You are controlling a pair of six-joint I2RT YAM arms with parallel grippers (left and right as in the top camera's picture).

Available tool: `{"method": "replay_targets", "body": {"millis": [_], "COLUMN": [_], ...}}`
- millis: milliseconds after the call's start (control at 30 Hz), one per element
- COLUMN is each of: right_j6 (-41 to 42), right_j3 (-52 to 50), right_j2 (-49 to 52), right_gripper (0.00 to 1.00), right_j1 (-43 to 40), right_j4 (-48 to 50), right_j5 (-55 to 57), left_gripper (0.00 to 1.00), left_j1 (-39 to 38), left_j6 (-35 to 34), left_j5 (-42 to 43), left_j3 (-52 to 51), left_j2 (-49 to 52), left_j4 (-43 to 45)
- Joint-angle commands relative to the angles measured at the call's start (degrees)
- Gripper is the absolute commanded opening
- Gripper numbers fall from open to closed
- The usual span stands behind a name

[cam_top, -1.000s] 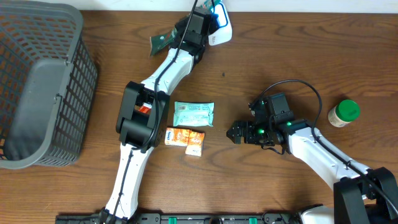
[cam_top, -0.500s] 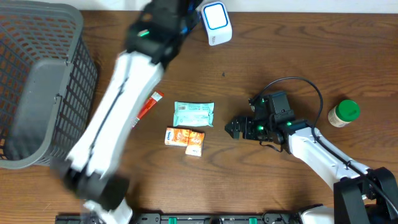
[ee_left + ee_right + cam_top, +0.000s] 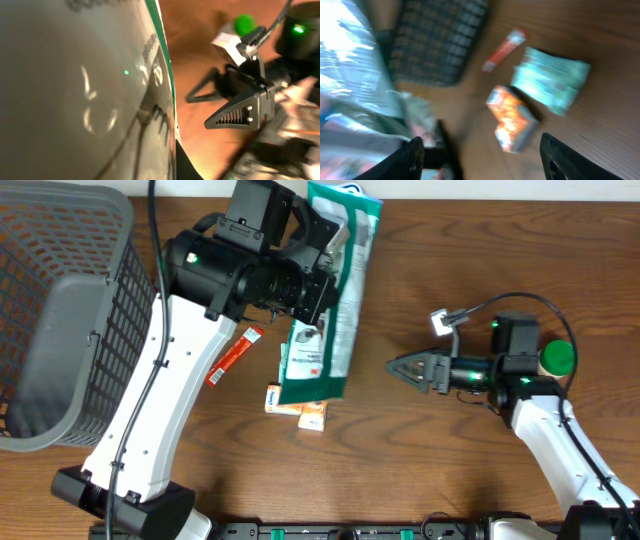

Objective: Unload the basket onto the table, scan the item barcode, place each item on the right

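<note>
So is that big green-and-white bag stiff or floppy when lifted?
Probably floppy: the bag hangs long from the left pincer, its face wrinkled. Likely light, since one pinch holds it. Its glossy film may slip.

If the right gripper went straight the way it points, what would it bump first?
Probably the green bag that the left gripper holds up. The right gripper points at its lower half, though their heights are hard to compare.

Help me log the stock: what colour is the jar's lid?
Green lid, clearest in the overhead view.
</note>
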Motion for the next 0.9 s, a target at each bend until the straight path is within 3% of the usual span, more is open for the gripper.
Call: {"method": "replay_targets", "body": {"millis": [0, 200, 367, 733, 800, 867], "right_j6": [-4.17, -3.87, 0.92, 29.05, 32.98, 35.26], "right_j3": [0.68, 0.68, 0.68, 0.68, 0.68, 0.68], "right_j2": [-0.66, -0.68, -0.81, -0.90, -0.90, -0.90], "right_gripper": [0.71, 0.71, 0.72, 0.72, 0.69, 0.57], "right_j1": [-0.70, 2.19, 4.57, 9.99, 10.84, 11.41], "right_j4": [0.55, 3.82, 12.68, 48.52, 54.16, 57.57], "right_j5": [-16.83, -16.83, -16.81, -13.09, -11.74, -10.86], "left_gripper": [0.08, 0.08, 0.08, 0.08, 0.08, 0.08], "left_j1": [-0.37, -1.73, -2.29, -5.35, -5.44, -5.44], "left_j6": [-1.14, -1.11, -1.16, -1.14, -1.14, -1.11], "left_j5": [10.71, 10.73, 10.80, 10.78, 10.78, 10.73], "left_j3": [-0.13, -0.17, -0.17, -0.17, -0.17, -0.17], "left_j2": [0.15, 0.76, 0.85, 0.85, 0.85, 0.85], "left_j4": [0.26, 1.57, 1.51, 1.29, 1.29, 1.29]}}
